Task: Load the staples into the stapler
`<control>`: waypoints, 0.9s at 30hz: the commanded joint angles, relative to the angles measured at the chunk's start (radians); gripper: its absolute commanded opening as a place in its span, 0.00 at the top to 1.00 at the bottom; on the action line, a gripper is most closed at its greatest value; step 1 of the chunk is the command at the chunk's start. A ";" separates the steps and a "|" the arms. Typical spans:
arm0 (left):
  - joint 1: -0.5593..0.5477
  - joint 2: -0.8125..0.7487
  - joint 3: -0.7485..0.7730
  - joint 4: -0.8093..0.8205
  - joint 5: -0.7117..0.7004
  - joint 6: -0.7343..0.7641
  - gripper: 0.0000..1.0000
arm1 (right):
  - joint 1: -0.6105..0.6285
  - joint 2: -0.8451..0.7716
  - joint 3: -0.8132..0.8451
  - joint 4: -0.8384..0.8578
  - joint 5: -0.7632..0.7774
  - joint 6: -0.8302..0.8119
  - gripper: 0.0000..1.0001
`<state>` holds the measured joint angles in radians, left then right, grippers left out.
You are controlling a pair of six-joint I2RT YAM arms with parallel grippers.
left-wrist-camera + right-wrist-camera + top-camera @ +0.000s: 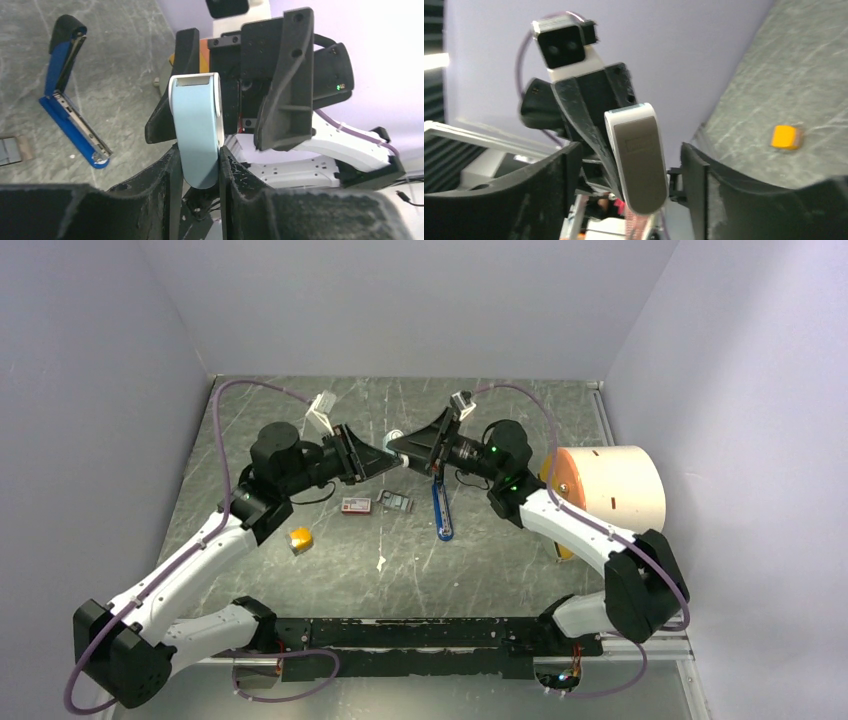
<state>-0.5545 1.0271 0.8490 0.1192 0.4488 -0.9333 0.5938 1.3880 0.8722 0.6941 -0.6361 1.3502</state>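
Left wrist view has our left gripper (198, 157) pinching a pale-blue rounded piece (197, 125), while the right gripper (631, 165) stands spread either side of it, so we reckon it's a handover. Both reach inward, wrists raised, nose to nose above the table (300, 410). The stapler (75, 127) lies hinged open below; staples too small to spot.

Legible text: none recorded. A faint embossed rectangular mark is noted on the pale-blue and grey rounded plastic piece (639, 165), its characters not made out. Print on the small red-and-white box (355, 505) is too small to be read.
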 commanded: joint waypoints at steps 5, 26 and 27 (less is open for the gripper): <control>0.008 0.112 0.206 -0.549 -0.101 0.319 0.87 | -0.003 -0.130 -0.033 -0.376 0.210 -0.363 0.17; -0.191 0.503 0.239 -0.865 -0.593 0.416 0.84 | 0.163 0.038 -0.085 -0.706 0.464 -0.523 0.58; -0.202 0.516 0.242 -0.863 -0.596 0.409 0.84 | 0.162 0.031 -0.089 -0.719 0.490 -0.517 0.58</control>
<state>-0.7258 1.5146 1.0866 -0.7475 -0.0689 -0.5011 0.7582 1.4319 0.8032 -0.0010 -0.2539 0.7940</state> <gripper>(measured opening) 0.318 0.428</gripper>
